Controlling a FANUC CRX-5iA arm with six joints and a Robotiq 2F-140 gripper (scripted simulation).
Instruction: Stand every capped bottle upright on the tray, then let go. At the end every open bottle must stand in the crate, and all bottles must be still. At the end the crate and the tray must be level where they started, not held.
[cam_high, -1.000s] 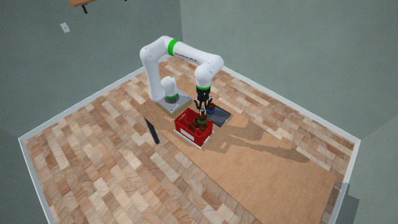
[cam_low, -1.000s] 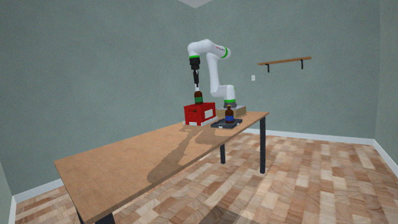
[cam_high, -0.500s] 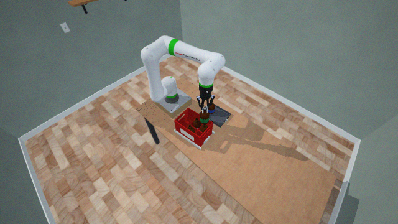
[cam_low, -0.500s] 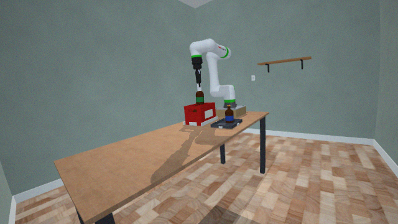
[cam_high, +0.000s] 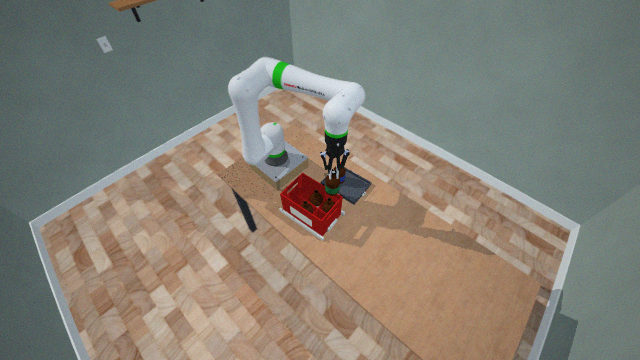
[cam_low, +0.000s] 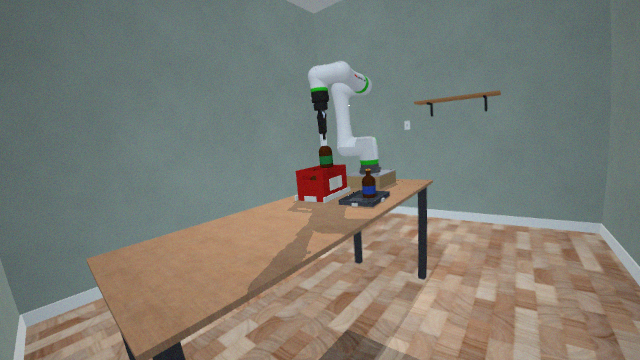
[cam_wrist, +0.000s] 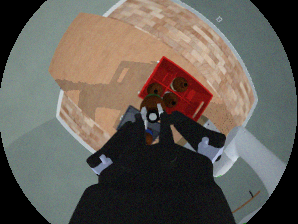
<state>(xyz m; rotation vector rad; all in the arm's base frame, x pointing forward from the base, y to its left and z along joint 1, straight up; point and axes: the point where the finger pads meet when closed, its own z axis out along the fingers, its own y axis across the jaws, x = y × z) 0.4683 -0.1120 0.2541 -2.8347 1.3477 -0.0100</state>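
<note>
My gripper (cam_high: 334, 172) is shut on the neck of a brown bottle with a green label (cam_high: 332, 185) and holds it upright in the air above the right edge of the red crate (cam_high: 308, 199). It shows the same way in the exterior view, with the gripper (cam_low: 323, 136), the bottle (cam_low: 325, 156) and the crate (cam_low: 321, 182). The wrist view shows the bottle top (cam_wrist: 152, 115) between the fingers, with three brown bottles standing in the crate (cam_wrist: 177, 92) below. A brown bottle with a blue label (cam_low: 368, 184) stands upright on the dark tray (cam_low: 364, 198).
The crate and tray sit side by side at the table's far end, next to the robot base (cam_high: 277, 165). A dark table leg (cam_high: 244, 210) shows beside the table edge. A wall shelf (cam_low: 457, 98) hangs far behind.
</note>
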